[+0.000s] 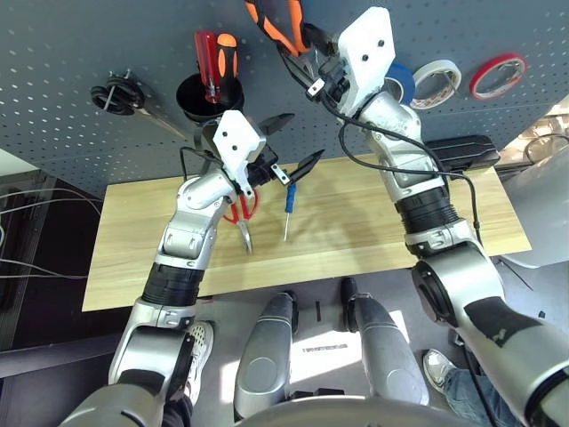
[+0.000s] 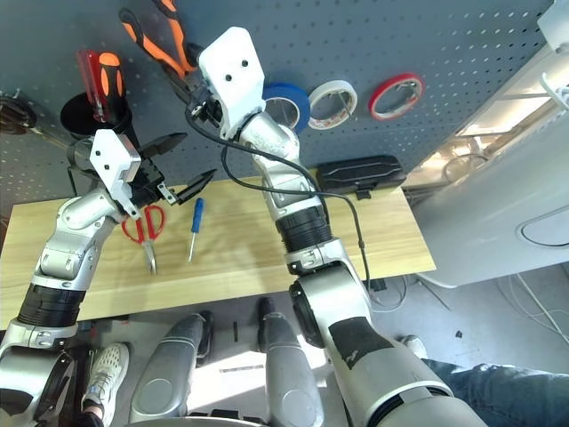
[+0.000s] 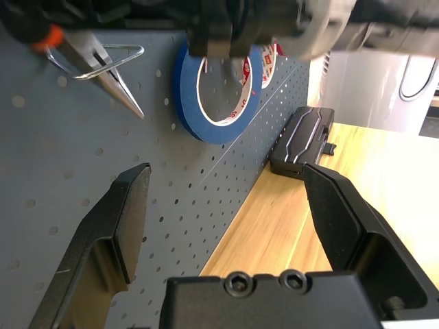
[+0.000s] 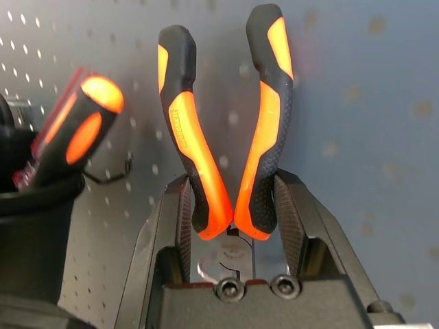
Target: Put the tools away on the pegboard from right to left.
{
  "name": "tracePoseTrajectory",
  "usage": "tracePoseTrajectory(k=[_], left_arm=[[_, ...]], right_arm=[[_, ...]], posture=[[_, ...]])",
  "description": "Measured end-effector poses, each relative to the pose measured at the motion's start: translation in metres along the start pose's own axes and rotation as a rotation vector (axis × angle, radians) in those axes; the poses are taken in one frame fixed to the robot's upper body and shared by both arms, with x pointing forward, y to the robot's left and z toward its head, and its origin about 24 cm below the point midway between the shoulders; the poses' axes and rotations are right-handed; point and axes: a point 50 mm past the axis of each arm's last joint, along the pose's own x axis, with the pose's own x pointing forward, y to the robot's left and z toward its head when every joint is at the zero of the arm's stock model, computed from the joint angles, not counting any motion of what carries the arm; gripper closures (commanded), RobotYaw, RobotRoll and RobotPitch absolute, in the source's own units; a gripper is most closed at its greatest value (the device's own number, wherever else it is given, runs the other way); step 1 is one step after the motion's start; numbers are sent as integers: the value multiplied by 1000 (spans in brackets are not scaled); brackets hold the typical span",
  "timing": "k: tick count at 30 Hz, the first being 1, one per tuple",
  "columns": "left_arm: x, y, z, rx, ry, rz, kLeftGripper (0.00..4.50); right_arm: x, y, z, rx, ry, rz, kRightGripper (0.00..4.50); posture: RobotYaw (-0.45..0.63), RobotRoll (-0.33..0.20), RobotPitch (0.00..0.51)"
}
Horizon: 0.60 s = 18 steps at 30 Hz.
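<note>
Against grey pegboard (image 4: 343,103), pliers (image 4: 264,137) sit gripped between the right claw's (image 4: 232,179) fingers (left claw (image 3: 228,168) wide open).

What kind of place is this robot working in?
Probably a workshop or robotics test area: a dark pegboard with tape rolls hung on it, a light wooden workbench with scissors and a screwdriver.

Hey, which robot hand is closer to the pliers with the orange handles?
The right hand: it is at the pliers, around their handles. The left hand is lower, above the table.
</note>
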Motion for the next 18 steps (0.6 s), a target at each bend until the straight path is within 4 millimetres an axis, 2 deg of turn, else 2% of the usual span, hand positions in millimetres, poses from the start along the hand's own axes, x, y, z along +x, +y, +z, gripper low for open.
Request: tracePoseTrajectory(k=[10,18], left_arm=[[5,-2,10,-13,-87,10,0],[6,7,25,15,-181,58,0]], right_arm=[[-4,-2,-3,-5,5,-8,2599],[-4,-2,-4,-7,6,-9,2599]], posture=[[177,0,340],[171,0,336]])
